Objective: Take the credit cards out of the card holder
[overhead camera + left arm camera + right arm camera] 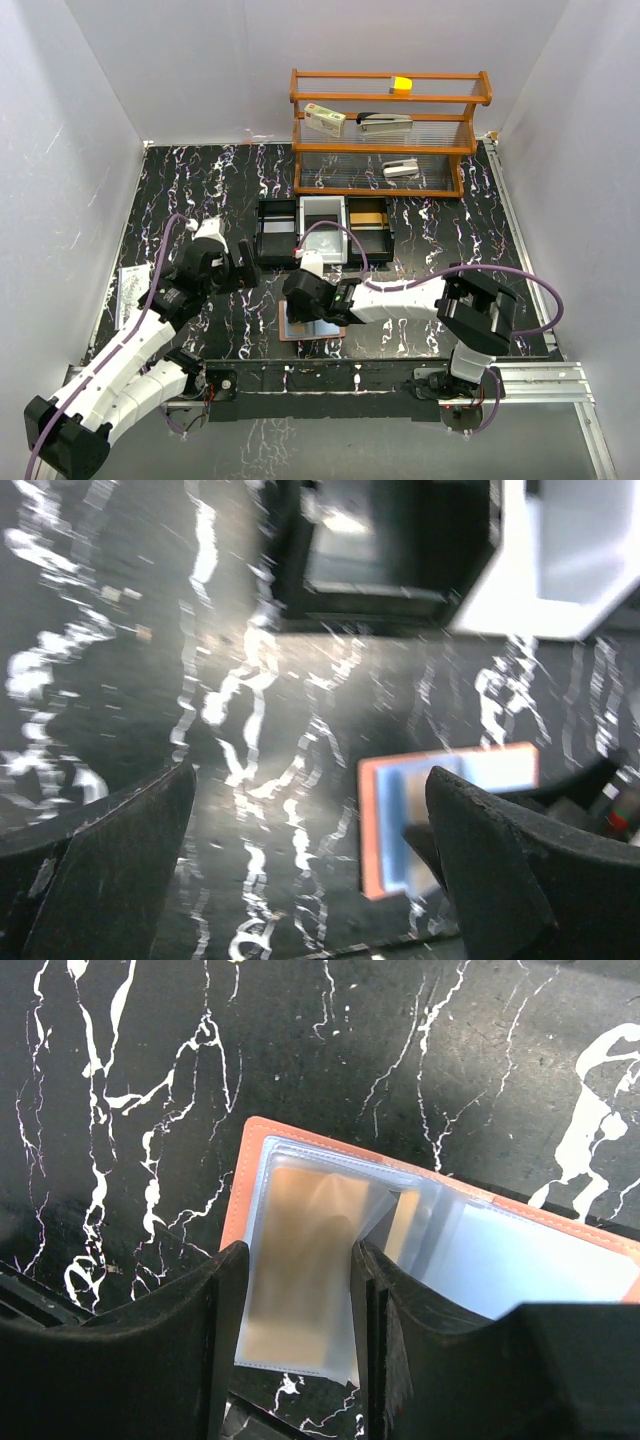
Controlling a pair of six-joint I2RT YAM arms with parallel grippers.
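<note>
In the top view the card holder (312, 328) lies unfolded on the bench (200, 190), lower centre of the frame, a bit below the black tray (325, 232). Your right gripper (298, 1285) is over the holder's left half, fingers apart, w/ one clear pocket (262, 1190) between them; touching or not, I cannot tell. Inside this pocket sits the yellow-orange card (300, 1210). What looks like a pale blue card (520, 1260) is in the pocket at the right of the wrist frame. Your left gripper (310, 810) hangs to the left of the holder, fingers also apart, nothing between them, not touching it.
</note>
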